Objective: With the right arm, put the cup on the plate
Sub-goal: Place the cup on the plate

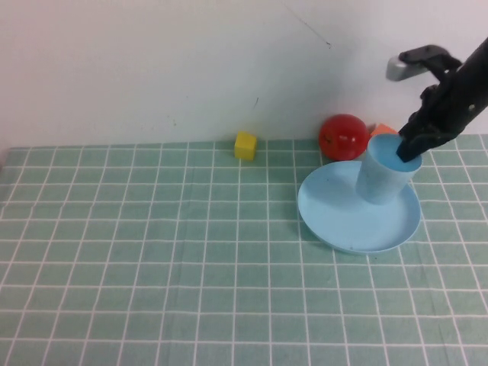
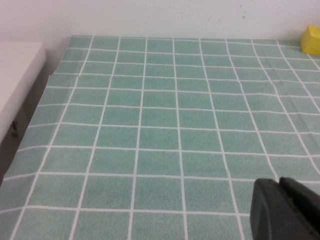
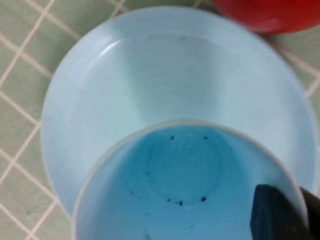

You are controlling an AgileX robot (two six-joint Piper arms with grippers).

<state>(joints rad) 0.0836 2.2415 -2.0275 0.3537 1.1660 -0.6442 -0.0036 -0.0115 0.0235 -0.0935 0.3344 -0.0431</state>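
High view shows my right gripper [image 1: 409, 150] at the far right side of the table, closed on the rim of the cup [image 1: 385, 177]. One finger is inside the mouth of the cup, at the right side. The cup is held a little tilted above the plate [image 1: 343, 221], over the far right part of it, and its lower part is clear of the plate surface. The plate lies on the green checked tablecloth [image 1: 152, 252]. Just behind the plate, near the wall, I see a red ball [image 1: 343, 136], and beside it an orange block [image 1: 383, 129] that the cup and my arm partly hide. A yellow cube [image 1: 245, 145] lies well apart to the left, also near the wall.

From my right wrist I look down into the cup [image 3: 180, 175], with the plate [image 3: 150, 75] under it.

My left gripper [image 2: 287, 210] hangs above the bare cloth, and its fingers are closed.
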